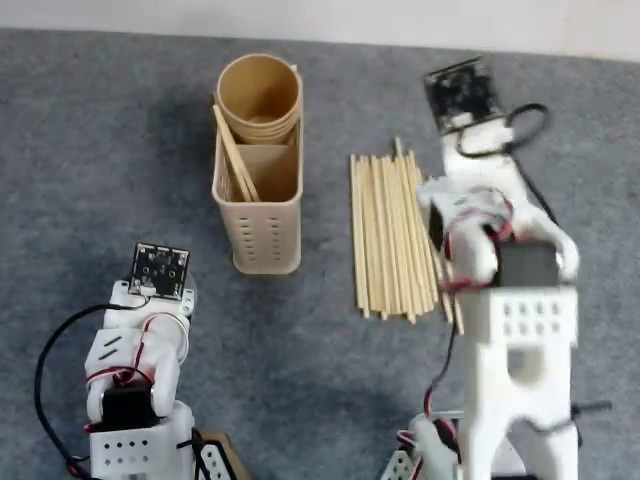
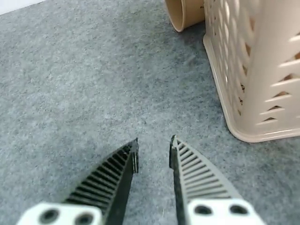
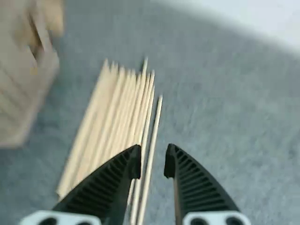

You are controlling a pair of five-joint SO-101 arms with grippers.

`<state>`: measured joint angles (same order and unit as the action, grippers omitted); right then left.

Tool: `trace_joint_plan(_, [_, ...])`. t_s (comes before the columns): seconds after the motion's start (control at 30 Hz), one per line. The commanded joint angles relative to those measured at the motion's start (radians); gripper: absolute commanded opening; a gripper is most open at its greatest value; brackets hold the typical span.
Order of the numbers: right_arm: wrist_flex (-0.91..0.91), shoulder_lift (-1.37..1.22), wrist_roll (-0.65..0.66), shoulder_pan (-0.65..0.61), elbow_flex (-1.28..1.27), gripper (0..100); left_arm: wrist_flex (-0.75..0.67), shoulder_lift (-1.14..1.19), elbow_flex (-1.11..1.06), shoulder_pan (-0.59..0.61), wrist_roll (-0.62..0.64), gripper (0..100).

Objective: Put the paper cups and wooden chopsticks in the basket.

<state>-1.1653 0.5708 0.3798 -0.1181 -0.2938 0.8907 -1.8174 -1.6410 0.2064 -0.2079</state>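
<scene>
The right gripper [image 3: 152, 161], jaws parted and empty, hangs over the outer edge of the wooden chopsticks [image 3: 117, 108] — long axis running straight ahead of it — clearly the nearer arm.

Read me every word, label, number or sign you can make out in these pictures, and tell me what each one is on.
No text here can be read.
Black circuit board on the left arm: tiny pale marks, too small to read.
Black circuit board on the right arm: the same, too small to read.
Basket, paper cups, wooden chopsticks: no print visible.
</scene>
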Motion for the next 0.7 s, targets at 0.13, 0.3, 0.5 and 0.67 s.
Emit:
trace_joint_plan(0.13, [0.252,-0.236,0.161,0.081,-0.240,16.9,-0.015,-0.007,0.005,-0.001,0.003,13])
trace_joint_plan(0.3, [0.334,-0.367,0.173,0.082,-0.289,18.0,-0.015,-0.007,0.005,-0.001,0.003,13])
trace_joint_plan(0.5, [0.404,-0.486,0.172,0.084,-0.288,18.0,-0.015,-0.007,0.005,-0.001,0.003,13])
trace_joint_plan(0.67, [0.433,-0.561,0.175,0.085,-0.288,18.0,-0.015,-0.007,0.005,-0.001,0.003,13])
